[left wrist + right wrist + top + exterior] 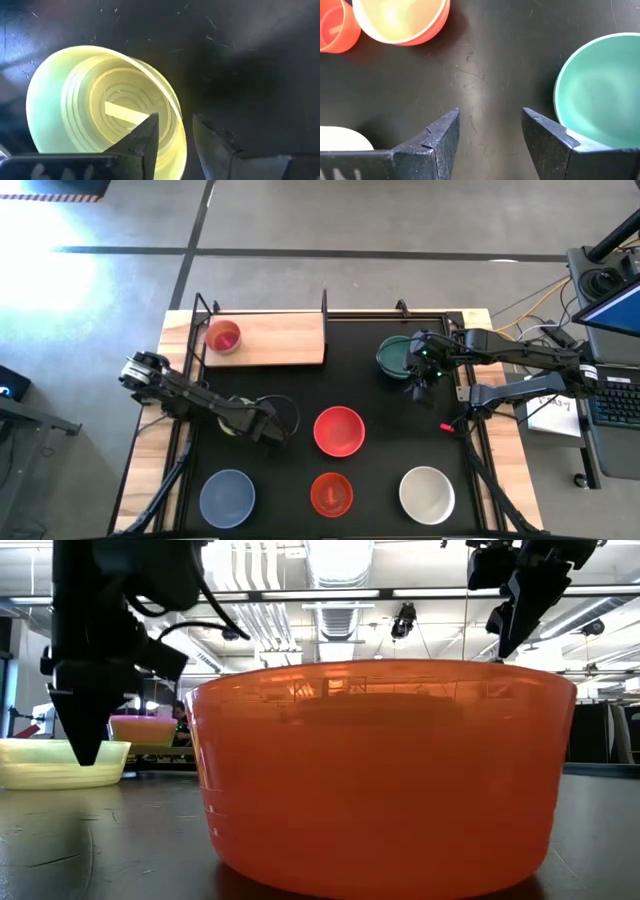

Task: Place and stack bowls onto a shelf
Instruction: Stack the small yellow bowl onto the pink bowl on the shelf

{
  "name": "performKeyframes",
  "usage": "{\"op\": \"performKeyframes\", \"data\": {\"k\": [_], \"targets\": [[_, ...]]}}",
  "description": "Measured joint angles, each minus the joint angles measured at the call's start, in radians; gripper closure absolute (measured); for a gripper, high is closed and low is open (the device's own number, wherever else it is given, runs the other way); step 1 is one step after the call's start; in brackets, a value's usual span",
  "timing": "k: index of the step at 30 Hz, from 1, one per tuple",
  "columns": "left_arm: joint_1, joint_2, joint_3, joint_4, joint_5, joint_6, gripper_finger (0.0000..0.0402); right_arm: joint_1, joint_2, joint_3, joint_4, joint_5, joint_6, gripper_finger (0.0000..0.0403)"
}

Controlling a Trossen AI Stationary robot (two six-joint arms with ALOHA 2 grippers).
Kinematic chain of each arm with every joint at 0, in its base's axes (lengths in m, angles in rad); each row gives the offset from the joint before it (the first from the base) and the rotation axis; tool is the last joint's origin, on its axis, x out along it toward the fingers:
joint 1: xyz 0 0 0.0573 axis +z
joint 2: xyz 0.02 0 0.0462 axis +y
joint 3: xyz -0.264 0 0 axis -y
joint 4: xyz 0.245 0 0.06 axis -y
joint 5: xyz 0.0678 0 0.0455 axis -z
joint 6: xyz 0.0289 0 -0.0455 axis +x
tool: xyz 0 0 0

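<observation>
left gripper (172,137) | fingers parted astride the near rim of the yellow bowl (100,107) on the black mat (380,470) | right gripper (490,137) | spread, empty, teal bowl (600,90) just beside one finger | magenta bowl (223,337) sat on the shelf (285,340)

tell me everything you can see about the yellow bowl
The yellow bowl is small, round, pale translucent yellow, plastic by its look, with ringed ridges inside and a flat base. It sits upright on the black mat at the table's left, mostly hidden from above by the left hand. That hand is open, one finger inside the rim and one outside, straddling the wall. Whether they touch it yet I cannot tell. No other bowl touches it.
</observation>
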Motion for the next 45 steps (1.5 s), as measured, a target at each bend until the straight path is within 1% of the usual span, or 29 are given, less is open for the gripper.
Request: {"op": "performKeyframes", "data": {"k": [3, 6, 8, 15, 20, 23, 28, 33, 36, 40, 45], "targets": [[0.011, 0.016, 0.0, 0.017, -0.003, 0.029, 0.0334, 0.0, 0.0, 0.0, 0.0, 0.0, -0.013, 0.0204], [0.016, 0.021, 0.0, 0.036, -0.005, 0.04, 0.038, 0.0, 0.0, 0.0, 0.0, 0.0, -0.027, 0.0204], [0.019, 0.021, 0.0, 0.037, -0.004, 0.041, 0.0395, 0.0, 0.0, 0.0, 0.0, 0.0, -0.033, 0.0204], [0.027, 0.0, 0.003, 0.034, 0.02, 0.043, 0.04, -0.001, 0.0, 0.0, 0.0, 0.0, -0.059, 0.0204], [0.039, -0.031, 0.048, 0.033, 0.015, 0.074, 0.0401, -0.001, 0.0, 0.0, 0.0, 0.001, -0.083, 0.0204], [0.055, -0.049, 0.094, 0.01, -0.024, 0.11, 0.0401, -0.001, 0.0, 0.0, 0.0, 0.001, -0.095, 0.0204], [0.119, -0.078, 0.184, -0.111, -0.134, 0.192, 0.0401, -0.001, 0.0, 0.0, 0.001, 0.008, -0.105, 0.0204], [0.24, -0.099, 0.266, -0.257, -0.26, 0.303, 0.0402, -0.001, 0.0, 0.0, 0.001, 0.008, -0.103, 0.0204], [0.349, -0.129, 0.278, -0.271, -0.333, 0.357, 0.0402, -0.001, 0.0, 0.0, 0.001, 0.008, -0.103, 0.0204], [0.528, -0.174, 0.272, -0.264, -0.366, 0.457, 0.0402, -0.001, 0.0, 0.0, 0.001, 0.008, -0.103, 0.0204], [0.738, -0.232, 0.248, -0.238, -0.375, 0.546, 0.0402, -0.001, 0.0, 0.0, 0.001, 0.008, -0.101, 0.0204]]}}
